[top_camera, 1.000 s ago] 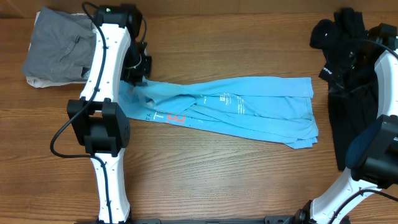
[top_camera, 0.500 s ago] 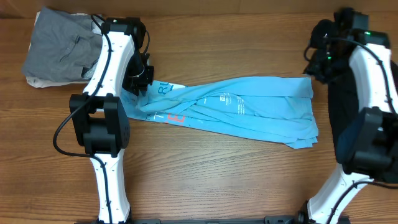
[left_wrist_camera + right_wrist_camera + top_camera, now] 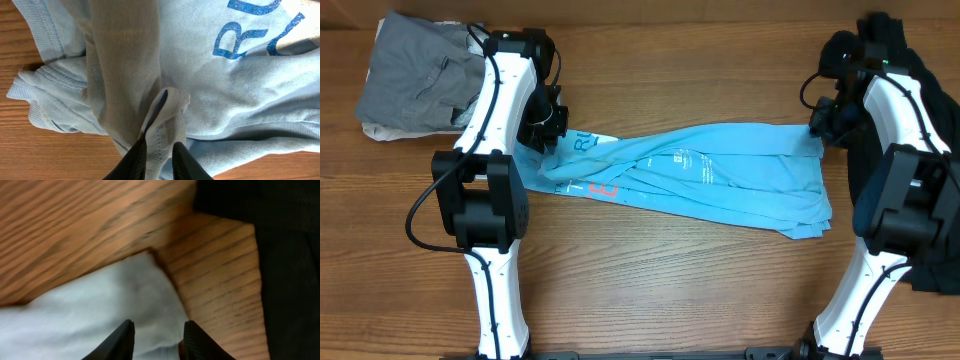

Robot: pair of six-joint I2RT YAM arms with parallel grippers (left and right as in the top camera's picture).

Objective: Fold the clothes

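Observation:
The sky-blue T-shirt lies stretched and twisted across the middle of the wooden table, its coral lettering near the left end. My left gripper sits at that left end, part open around a raised fold of the shirt's hem; blue letters on a white print show beside it. My right gripper hangs over the shirt's far right corner, jaws apart, with fabric below and between the fingertips. A black garment is heaped at the right edge, partly hidden by the right arm.
A grey garment lies folded on something white at the far left corner. The black garment lies close beside the right gripper. Bare wood stretches along the front of the table between the two arm bases.
The right arm has swung in from the table's right edge to the shirt's upper right corner. The left gripper has pulled the shirt's left end over, uncovering the white print with blue letters.

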